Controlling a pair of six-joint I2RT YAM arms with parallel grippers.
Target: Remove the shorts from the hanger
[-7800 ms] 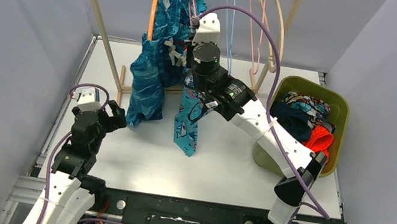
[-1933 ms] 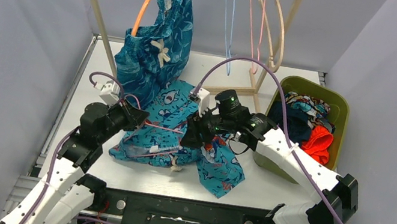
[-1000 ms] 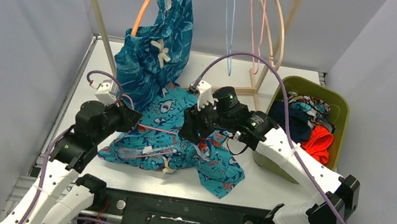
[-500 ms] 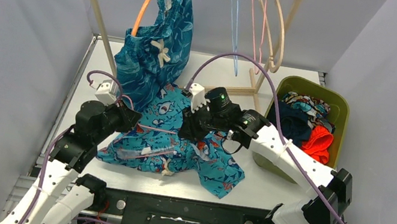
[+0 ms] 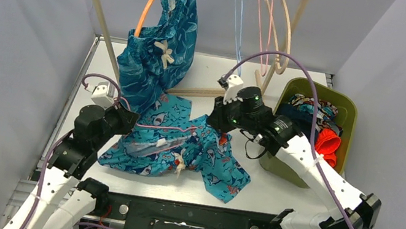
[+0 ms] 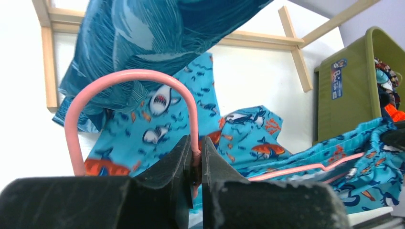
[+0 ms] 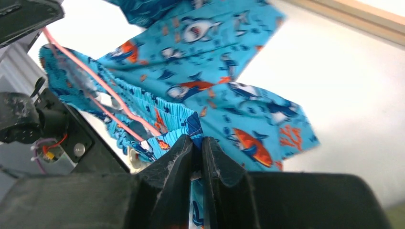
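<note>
The turquoise cartoon-print shorts (image 5: pixel 173 147) lie spread on the table between both arms, with a pink hanger (image 5: pixel 170 128) still threaded through the waistband. My left gripper (image 6: pixel 195 152) is shut on the neck of the pink hanger (image 6: pixel 129 75), just below its hook. My right gripper (image 7: pixel 197 143) is shut on the gathered waistband of the shorts (image 7: pixel 224 90), pulling it to the right, over the end of the hanger arm (image 7: pixel 95 83). Teal leaf-print shorts (image 5: pixel 161 51) hang from an orange hanger (image 5: pixel 152 0) on the rack.
The wooden rack (image 5: pixel 104 17) stands at the back, with several empty hangers (image 5: pixel 267 13) at its right end. A green bin (image 5: pixel 347 114) at the right holds navy, orange-red and patterned shorts. The rack's base rail (image 6: pixel 258 38) crosses behind the shorts.
My right gripper has closed on the waistband and pulled it to the right. The left arm has drawn the hanger slightly left, stretching the shorts.
</note>
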